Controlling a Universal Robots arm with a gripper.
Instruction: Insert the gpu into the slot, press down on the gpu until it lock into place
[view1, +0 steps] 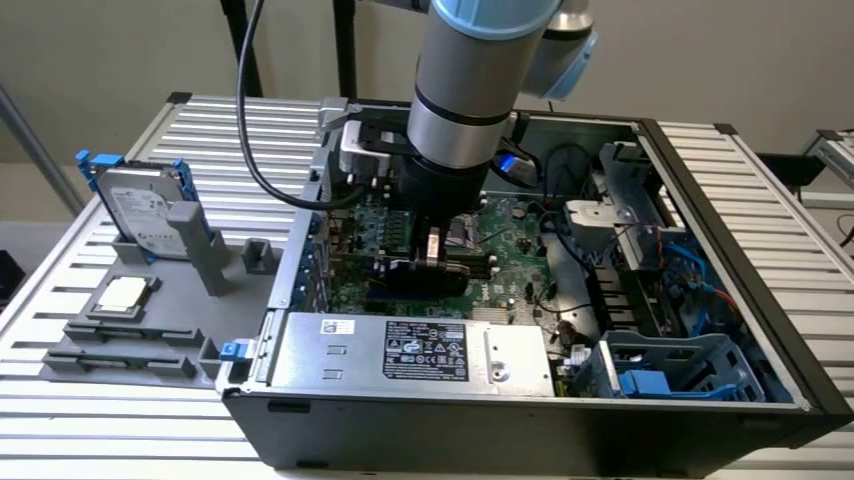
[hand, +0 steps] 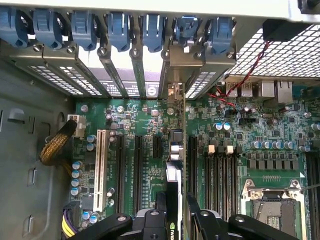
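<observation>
Gripper (hand: 176, 207) clamped on gpu (hand: 175, 150), card edge-on over motherboard (hand: 145, 115).
Held vertical, probably so its lower edge meets the board squarely; can't tell if seated.

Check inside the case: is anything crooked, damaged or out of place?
Nothing looks damaged or spilled. The gripper holds the gpu upright, parallel with the black slots, not askew. The one oddity is the CPU socket, which looks empty.
</observation>
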